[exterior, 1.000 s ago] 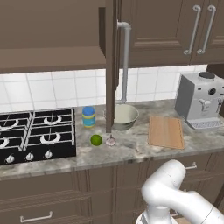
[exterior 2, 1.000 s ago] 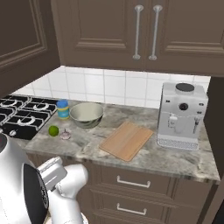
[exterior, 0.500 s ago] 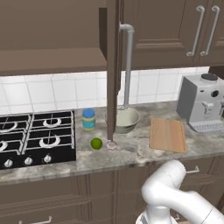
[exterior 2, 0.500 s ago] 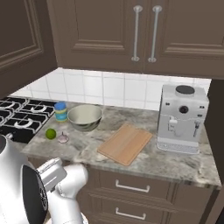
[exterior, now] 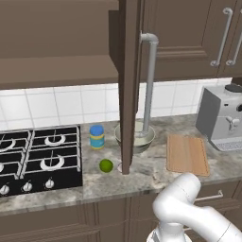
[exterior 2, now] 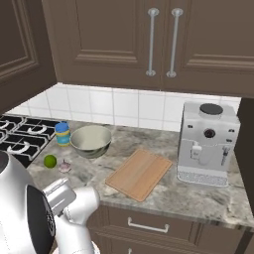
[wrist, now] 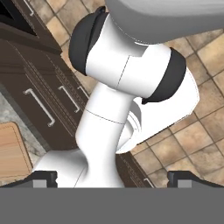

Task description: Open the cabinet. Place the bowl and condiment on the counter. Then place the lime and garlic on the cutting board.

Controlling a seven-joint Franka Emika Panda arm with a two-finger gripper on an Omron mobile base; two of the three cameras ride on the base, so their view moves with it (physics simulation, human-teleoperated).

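The gripper (wrist: 112,177) points down toward the robot's own base, its two dark fingertips (wrist: 43,177) set wide apart at the lower corners of the hand view with nothing between them; past them lie a brown tiled floor (wrist: 197,127), the base cabinet drawers (wrist: 41,105) and one corner of the cutting board (wrist: 11,151). On the counter (exterior: 142,177), the bowl (exterior 2: 91,140) sits near the tiled wall with the condiment (exterior 2: 62,134) just beside it toward the stove (exterior: 38,158). The lime (exterior 2: 50,160) lies nearer the front edge, and the garlic (exterior 2: 65,166) rests close by it, a small pale bulb whose detail is hard to make out. The cutting board lies bare, between the bowl and a grey coffee machine (exterior 2: 207,144). The cabinet (exterior: 61,42) stands open, and its door (exterior: 128,85) swings edge-on toward the left base camera, with its bar handle (exterior: 149,85) hanging in front of the bowl. That door cuts off the bowl's left part and nearly all of the garlic in that view. A second pair of closed wall cabinet doors (exterior 2: 163,42) hangs above the coffee machine.
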